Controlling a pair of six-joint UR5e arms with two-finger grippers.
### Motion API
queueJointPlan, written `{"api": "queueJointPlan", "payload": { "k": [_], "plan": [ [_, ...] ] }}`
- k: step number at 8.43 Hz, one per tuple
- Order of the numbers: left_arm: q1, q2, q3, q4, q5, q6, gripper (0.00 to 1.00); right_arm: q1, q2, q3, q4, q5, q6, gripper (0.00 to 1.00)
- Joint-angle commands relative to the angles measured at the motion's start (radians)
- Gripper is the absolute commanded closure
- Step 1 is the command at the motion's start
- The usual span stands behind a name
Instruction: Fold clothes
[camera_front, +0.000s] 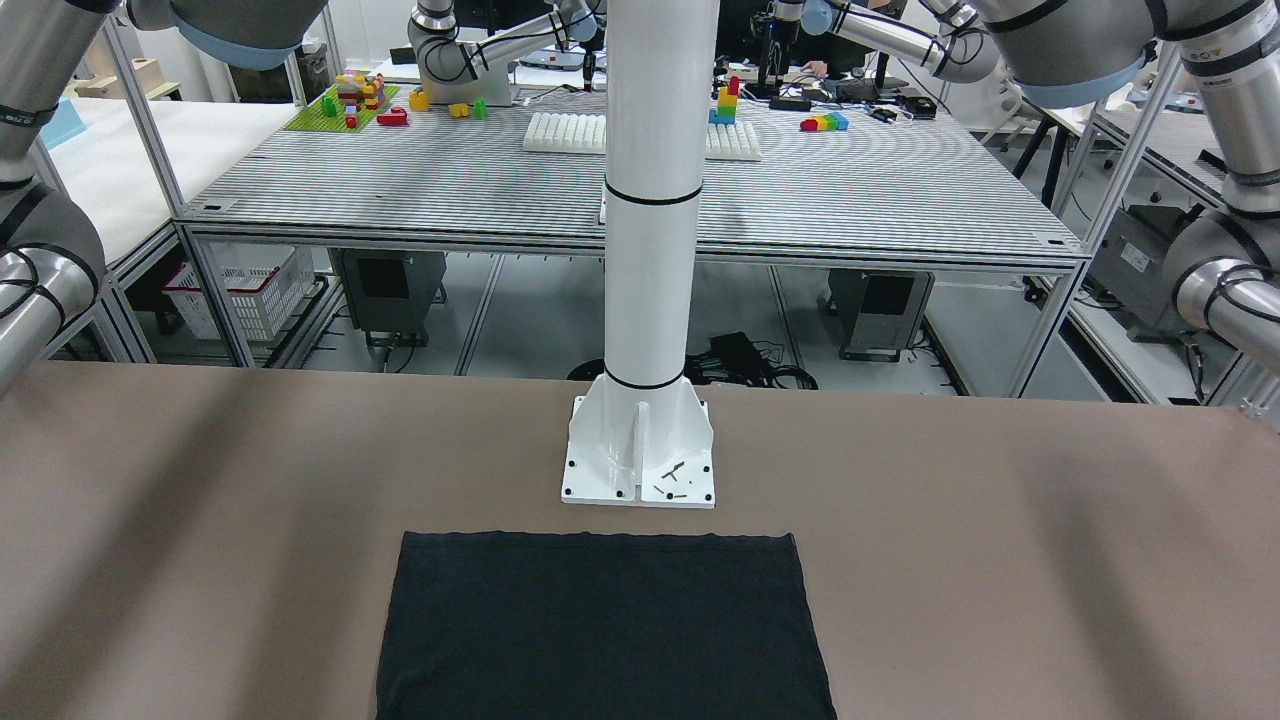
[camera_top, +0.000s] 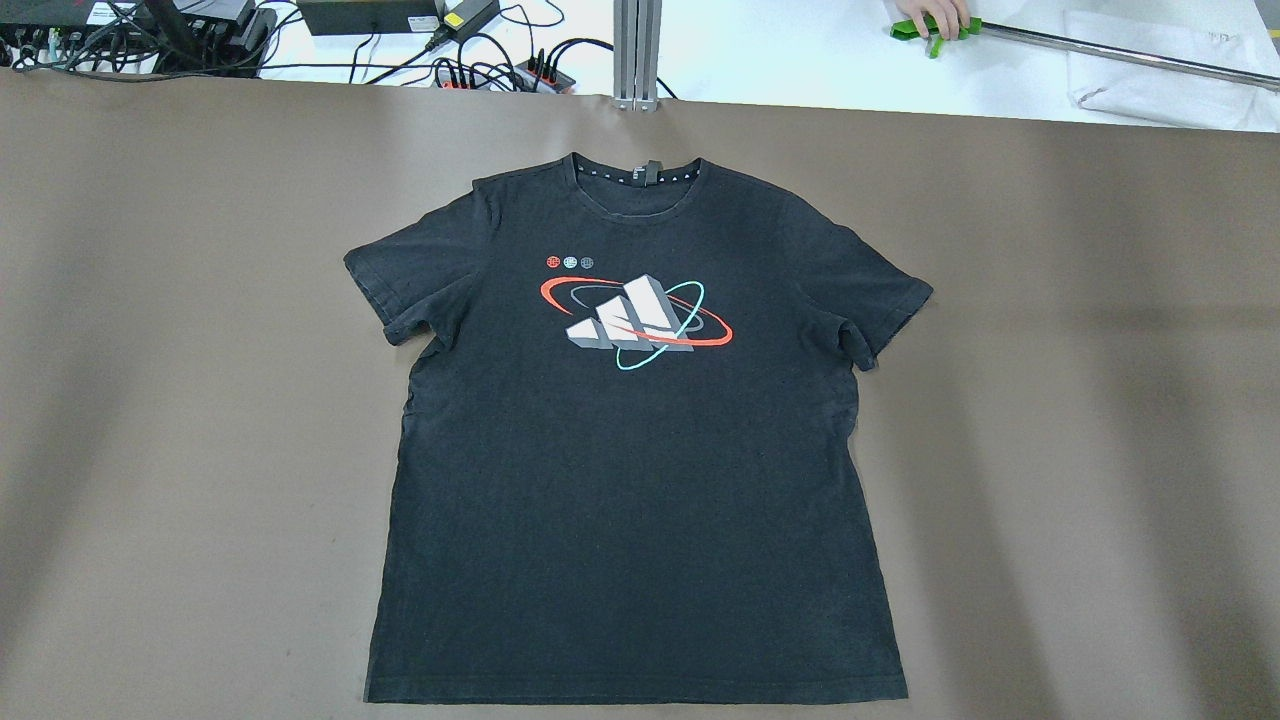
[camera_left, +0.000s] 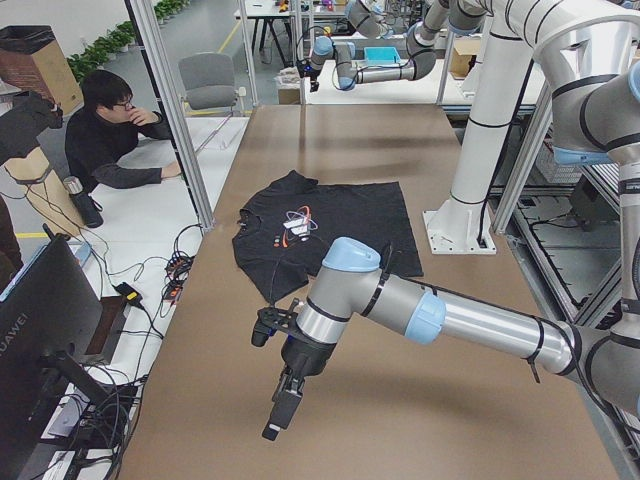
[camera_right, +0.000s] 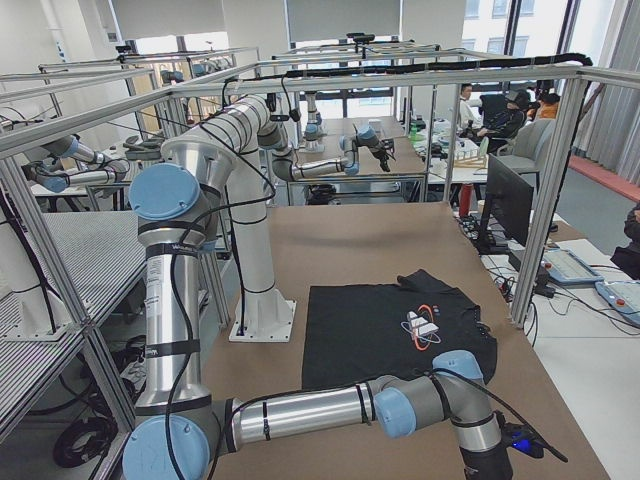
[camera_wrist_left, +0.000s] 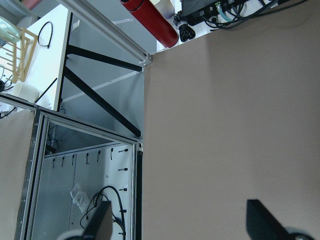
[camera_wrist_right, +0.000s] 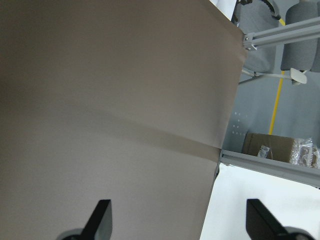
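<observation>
Currently — black printed T-shirt (camera_top: 640, 500) flat, unfolded, on table (camera_top: 1050, 450).

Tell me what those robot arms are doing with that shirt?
Nothing is holding it yet. The black soft-fabric T-shirt with a red, white and teal print lies spread flat, face up and unfolded, on the brown table. The left gripper and the right gripper hang open over bare table, off to the sides, touching nothing. Folding has not started.

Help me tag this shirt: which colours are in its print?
The print is grey-white with red and teal rings; clearest overhead.
</observation>
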Motion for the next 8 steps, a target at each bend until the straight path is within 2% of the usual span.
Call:
{"api": "queueJointPlan", "payload": {
  "k": [1,4,5,8],
  "plan": [
    [0.001,0.043,0.012,-0.097,-0.002,0.016,0.06,0.024,-0.004,0.005,0.001,0.131,-0.002,0.06],
    [0.036,0.033,0.028,-0.092,0.001,0.011,0.06,0.029,0.001,0.024,-0.059,0.132,0.002,0.06],
    [0.068,-0.021,0.089,-0.079,-0.005,0.008,0.06,0.03,-0.001,0.027,-0.077,0.132,0.005,0.06],
    [0.134,-0.046,0.111,-0.087,0.002,0.005,0.06,0.032,-0.025,0.039,-0.068,0.131,0.007,0.06]
  ]
}}
